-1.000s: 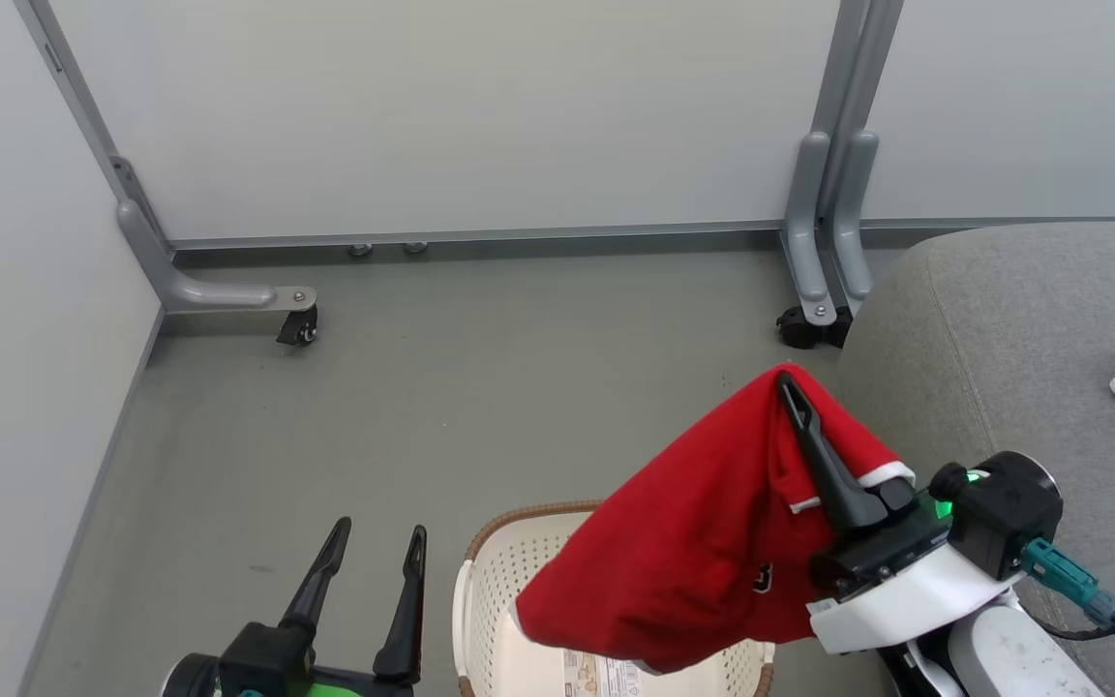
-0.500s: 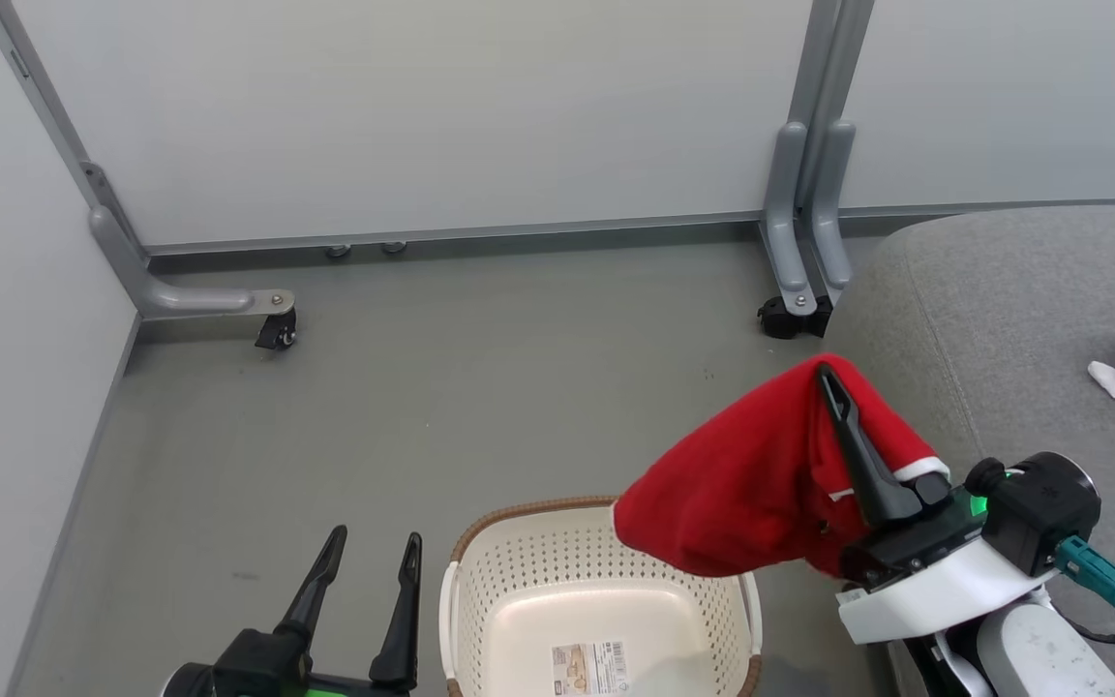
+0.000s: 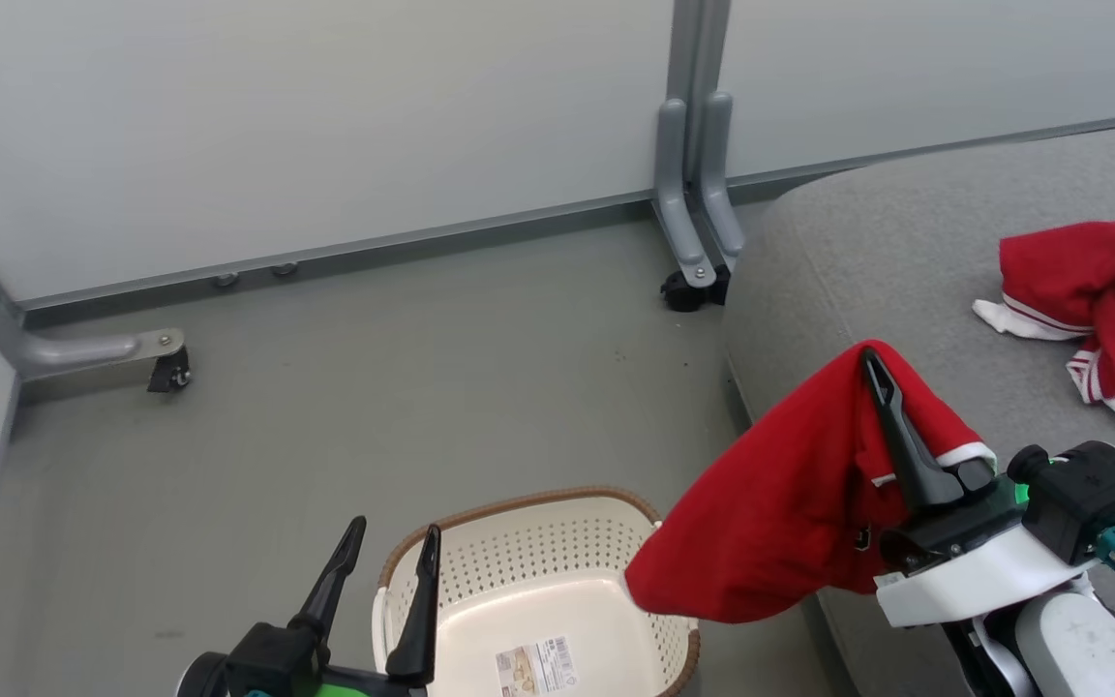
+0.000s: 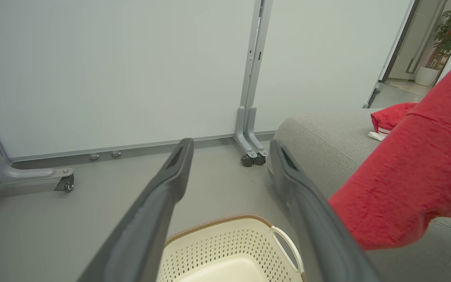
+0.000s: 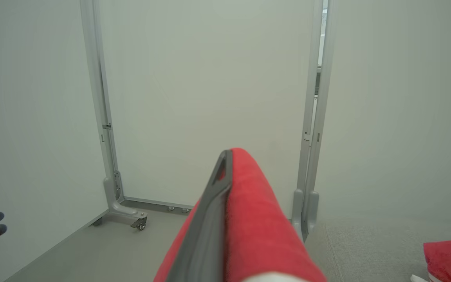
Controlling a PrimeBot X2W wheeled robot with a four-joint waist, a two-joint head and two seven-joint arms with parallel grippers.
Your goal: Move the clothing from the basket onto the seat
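Observation:
My right gripper (image 3: pixel 869 358) is shut on a red garment (image 3: pixel 790 508) that drapes over its fingers and hangs in the air, just over the left edge of the grey seat (image 3: pixel 867 252). In the right wrist view that red garment (image 5: pixel 257 231) covers one finger. A second red garment with white striped trim (image 3: pixel 1095 300) lies on the seat at the far right. The cream basket (image 3: pixel 528 571) stands on the floor at the bottom, with only its label sticker (image 3: pixel 536 665) inside. My left gripper (image 3: pixel 393 537) hangs open above the basket's left rim, holding nothing.
Grey partition panels stand behind on wheeled metal feet (image 3: pixel 698 281), with another foot (image 3: pixel 165 363) at the left. Bare grey floor (image 3: pixel 403 387) lies between the basket and the panels. A doorway and a potted plant (image 4: pixel 444 31) show far right in the left wrist view.
The camera has swung to the right, bringing more of the seat and the second garment into view. My right gripper has carried the held garment off the basket toward the seat edge.

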